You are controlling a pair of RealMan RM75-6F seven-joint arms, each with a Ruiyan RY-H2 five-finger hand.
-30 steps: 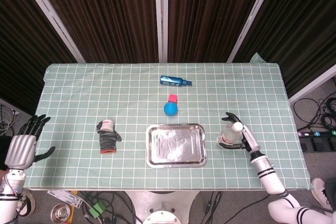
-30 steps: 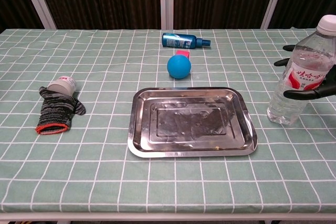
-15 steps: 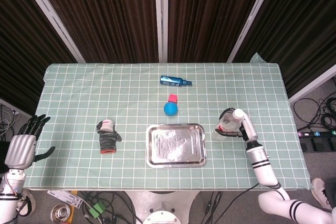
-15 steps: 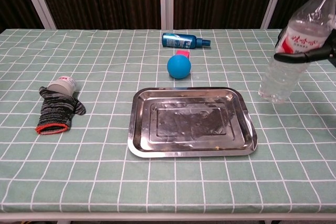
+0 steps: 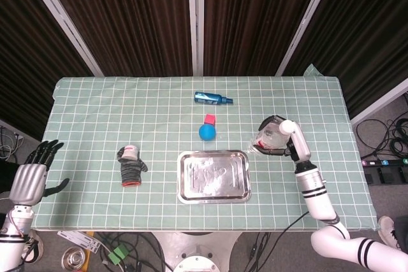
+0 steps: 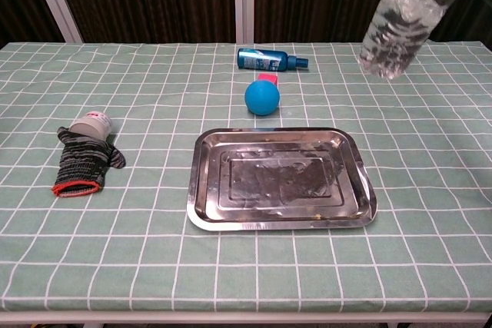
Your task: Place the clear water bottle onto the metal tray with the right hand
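Clear water bottle (image 6: pixel 394 36): held aloft, tilted, at 2 o'clock of metal tray (image 5: pixel 213 176) | right hand (image 5: pixel 285 138): fingers wrapped round upper body | left hand (image 5: pixel 29 179): fingers spread, nothing held | handling: judged light, thin-walled, smooth; mid-body grasp advised.

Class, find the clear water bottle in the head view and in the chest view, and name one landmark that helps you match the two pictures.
Head view: the clear water bottle is right of centre, gripped by the right robot hand, beyond the metal tray's right corner.
Chest view: the bottle hangs at the top right edge, its cap cut off.
Shared landmark: the blue ball, just behind the tray in both.
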